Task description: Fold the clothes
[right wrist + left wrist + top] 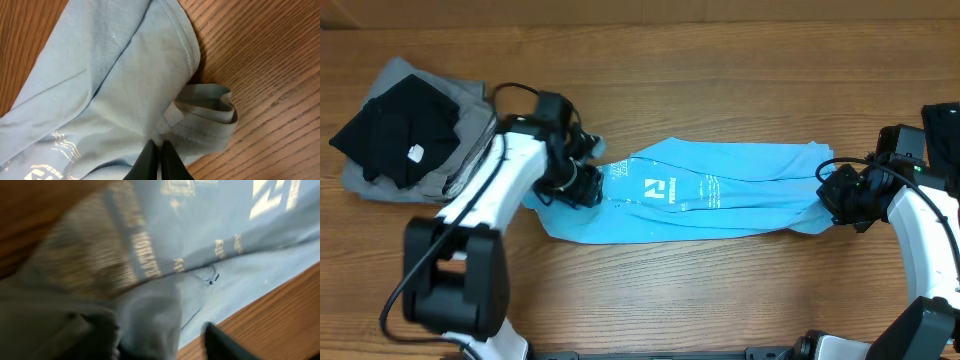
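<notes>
1. Location. The light sky-blue jersey T-shirt (720,190), printed with white lettering, lay across the middle of the brown wood-grain worktop (720,60) as a long narrow band running from 9 o'clock to 3 o'clock.

2. Pincer state. The right pincer (156,151) sat at the 3 o'clock end with its fingers together, apparently clamped on a thin fold of cloth beside the ribbed collar band (210,117). The left pincer (582,170) sat over the 9 o'clock end. Its wrist view was blurred, but the fingers were apart, not yet gripping.

3. Handling. The garment appeared light, limp and thin. It would probably drape, crease and slide on the wood rather than hold a shape. Seamed edges, such as the collar band or hem, looked the firmest places to take hold. A pinch on a single layer risked pulling the stacked layers apart.

4. Count.
- Sky-blue shirts: one.
- Pile at 10 o'clock: one black garment (395,125) on one grey garment (380,185). Further layers could not be counted.
- Arms: two.
</notes>
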